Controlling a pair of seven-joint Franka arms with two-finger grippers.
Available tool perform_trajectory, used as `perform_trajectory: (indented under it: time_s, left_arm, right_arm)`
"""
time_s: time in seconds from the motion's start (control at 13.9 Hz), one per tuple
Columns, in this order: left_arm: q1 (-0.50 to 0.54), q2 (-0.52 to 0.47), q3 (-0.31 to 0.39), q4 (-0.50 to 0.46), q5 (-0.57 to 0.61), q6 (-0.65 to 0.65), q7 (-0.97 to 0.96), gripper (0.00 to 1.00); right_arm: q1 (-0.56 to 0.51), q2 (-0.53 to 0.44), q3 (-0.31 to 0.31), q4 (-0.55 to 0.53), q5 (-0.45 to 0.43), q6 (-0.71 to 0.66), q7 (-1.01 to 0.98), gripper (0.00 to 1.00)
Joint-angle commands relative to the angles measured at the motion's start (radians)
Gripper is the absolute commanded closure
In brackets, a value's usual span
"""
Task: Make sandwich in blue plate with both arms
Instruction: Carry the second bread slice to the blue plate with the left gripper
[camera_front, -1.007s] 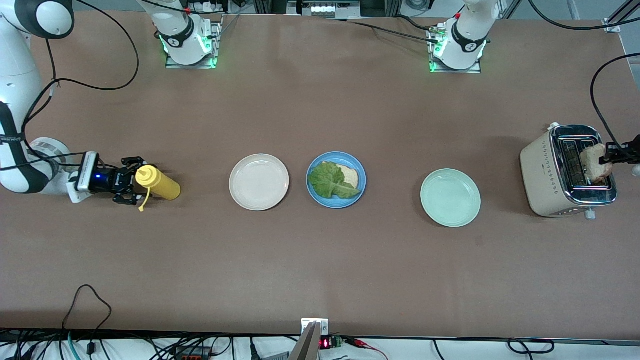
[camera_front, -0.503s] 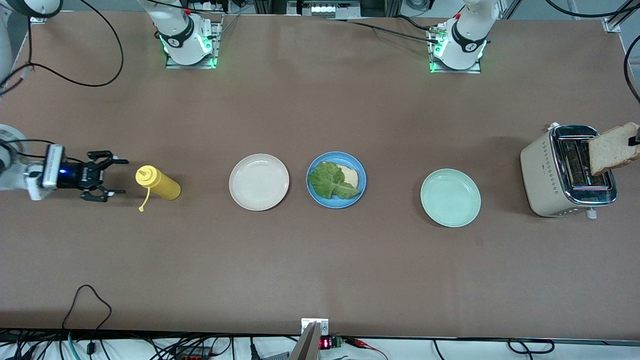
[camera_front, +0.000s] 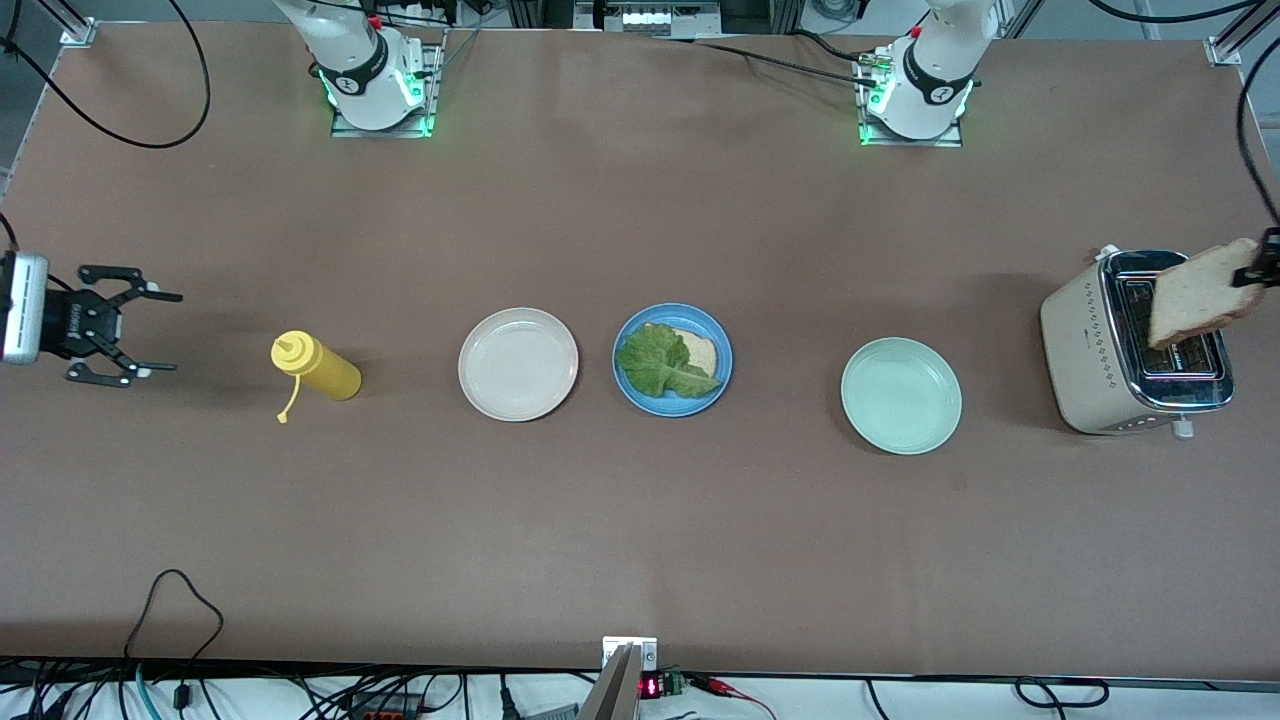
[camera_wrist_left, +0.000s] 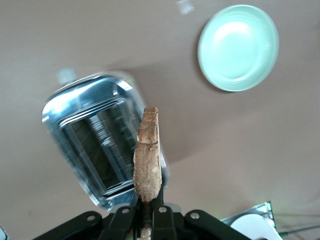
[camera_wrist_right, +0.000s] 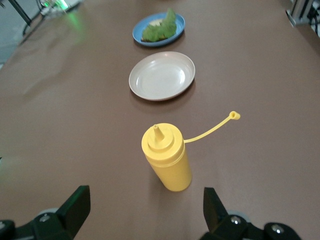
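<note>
Item 1: mint plate (camera_front: 901, 395), cream plate (camera_front: 518, 363) and blue plate (camera_front: 672, 359), which held toast under lettuce (camera_front: 663, 363), awaiting its top.

Item 2: your left claw (camera_wrist_left: 148, 216) pinched a toast slice (camera_front: 1195, 293) over the toaster (camera_front: 1135, 345), probably just clear.

Item 3: your right claw (camera_front: 128, 331) gaped empty over the tabletop (camera_front: 640, 540) beside the mustard bottle (camera_front: 316, 367).

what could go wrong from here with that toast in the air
1. The left hand pinches the toast slice only by one edge, above the toaster. It could slip or tear and drop back into a slot.
2. The lettuce lies crinkled and off-centre on the bottom slice in the blue plate, so the top slice may land tilted or slide off.
3. The mint plate sits along the carry path; a low pass might clip it.
</note>
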Motion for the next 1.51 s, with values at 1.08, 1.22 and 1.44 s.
perform_trajectory:
  time_s: [1.08, 1.22, 1.44]
  left_arm:
    - [-0.244, 0.26, -0.221, 0.016, -0.564, -0.003, -0.47, 0.99]
    - [-0.277, 0.31, -0.221, 0.008, -0.685, 0.088, -0.468, 0.99]
    - [-0.367, 0.341, -0.221, -0.056, -0.823, 0.317, -0.467, 0.99]
  right_arm:
    - [0.438, -0.329, -0.014, -0.011, -0.472, 0.061, 1.511, 0.0]
    - [0.504, -0.331, -0.077, -0.007, -0.475, 0.058, 1.633, 0.0]
    - [0.554, -0.331, -0.128, 0.007, -0.475, 0.057, 1.733, 0.0]
